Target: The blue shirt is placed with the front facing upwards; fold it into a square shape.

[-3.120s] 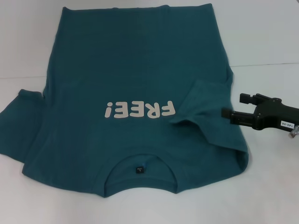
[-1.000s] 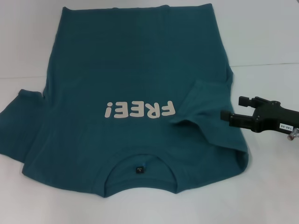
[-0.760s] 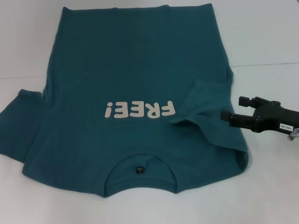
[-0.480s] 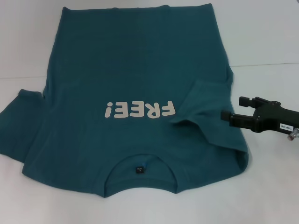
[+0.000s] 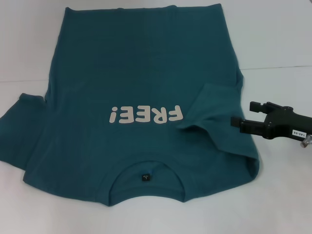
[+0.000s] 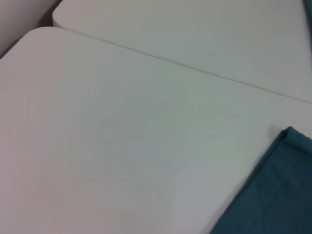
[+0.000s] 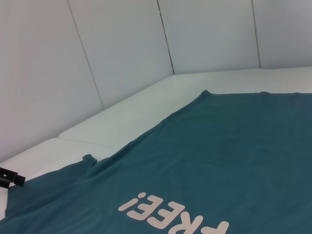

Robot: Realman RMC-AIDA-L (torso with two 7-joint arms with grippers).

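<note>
Blue shirt [image 5: 136, 87] is lying front up on the white table [image 5: 278, 39], and we are reading across from our left. Its left sleeve [image 5: 22, 124] is spreading flat out to the side, the white "FREE!" lettering [image 5: 146, 115] is sitting mid-chest, and the collar with its dark neck label [image 5: 145, 178] is lying nearest to us. Further right, the right sleeve [image 5: 209, 109] is lying folded inward over the body. We are seeing the right gripper [image 5: 242, 114] hovering at the shirt's right edge, its two black fingers standing apart with nothing between them. Our left gripper is out of the head view; its wrist camera is showing bare table and a corner of teal cloth
</note>
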